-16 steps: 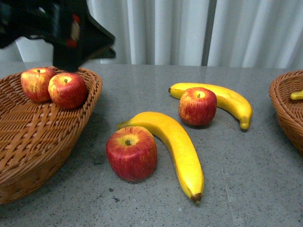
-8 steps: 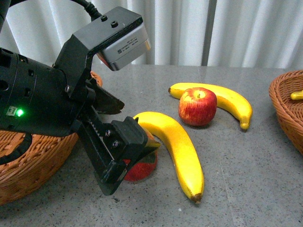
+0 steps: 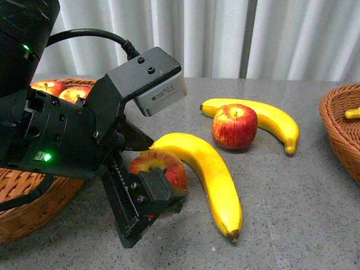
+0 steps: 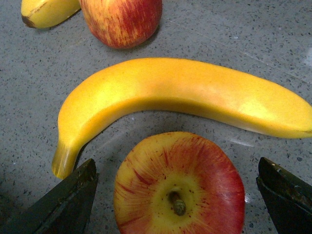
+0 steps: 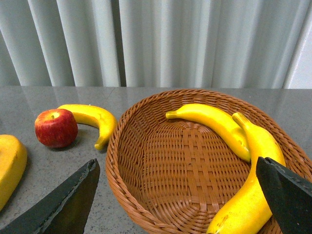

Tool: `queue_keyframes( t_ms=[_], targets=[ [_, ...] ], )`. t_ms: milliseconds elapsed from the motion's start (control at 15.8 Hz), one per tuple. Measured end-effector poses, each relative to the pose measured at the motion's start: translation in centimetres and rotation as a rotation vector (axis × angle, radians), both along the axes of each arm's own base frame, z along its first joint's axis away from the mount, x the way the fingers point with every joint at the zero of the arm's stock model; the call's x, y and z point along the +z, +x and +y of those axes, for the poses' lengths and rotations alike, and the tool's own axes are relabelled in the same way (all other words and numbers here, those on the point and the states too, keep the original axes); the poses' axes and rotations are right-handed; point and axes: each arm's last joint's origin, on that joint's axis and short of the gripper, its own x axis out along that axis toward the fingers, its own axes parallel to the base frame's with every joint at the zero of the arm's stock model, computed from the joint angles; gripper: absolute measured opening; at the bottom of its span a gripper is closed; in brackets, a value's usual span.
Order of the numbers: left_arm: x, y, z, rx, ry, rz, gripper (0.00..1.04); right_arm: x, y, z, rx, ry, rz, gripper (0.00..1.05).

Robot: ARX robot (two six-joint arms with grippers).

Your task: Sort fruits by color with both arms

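l tool jaws spread either side of apple, banana just beside.

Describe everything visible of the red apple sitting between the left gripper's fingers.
The glossy red apple has a yellow-streaked top and a short brown stem. It stands upright on the grey speckled table, between the open fingers of the left gripper, which flank it without touching. The long yellow banana curves close beside it; whether they touch is unclear.
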Motion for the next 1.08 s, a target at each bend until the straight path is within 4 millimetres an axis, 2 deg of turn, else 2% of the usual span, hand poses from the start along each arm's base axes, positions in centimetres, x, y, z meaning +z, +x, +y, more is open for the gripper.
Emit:
queue_keyframes(
  t_ms=[317, 380, 444, 507, 634, 760, 824, 1077],
  targets=[
    [-1.1, 0.9, -0.6, -0.042, -0.014, 0.033, 0.98, 0.0, 0.0, 0.0, 0.000, 0.000, 0.000, 0.98],
    [-1.2, 1.0, -0.8, -0.053, -0.021, 0.033, 0.90, 0.0, 0.0, 0.0, 0.000, 0.000, 0.000, 0.98],
    [-1.0, 1.0, -1.0, -0.058, -0.021, 0.027, 0.67, 0.0, 0.0, 0.0, 0.000, 0.000, 0.000, 0.98],
    [-0.8, 0.9, -1.1, -0.061, -0.023, 0.022, 0.66, 0.0, 0.0, 0.0, 0.000, 0.000, 0.000, 0.98],
    [0.6, 0.6, -1.3, -0.056, -0.056, -0.033, 0.66, 0.0, 0.0, 0.0, 0.000, 0.000, 0.000, 0.98],
    [3.9, 0.5, -1.3, 0.017, -0.134, -0.183, 0.65, 0.0, 0.0, 0.0, 0.000, 0.000, 0.000, 0.98],
    [5.8, 0.2, -0.9, 0.110, -0.189, -0.274, 0.65, 0.0, 0.0, 0.0, 0.000, 0.000, 0.000, 0.98],
    [7.6, -0.1, 0.8, 0.282, -0.255, -0.357, 0.65, 0.0, 0.0, 0.0, 0.000, 0.000, 0.000, 0.98]
  ],
)
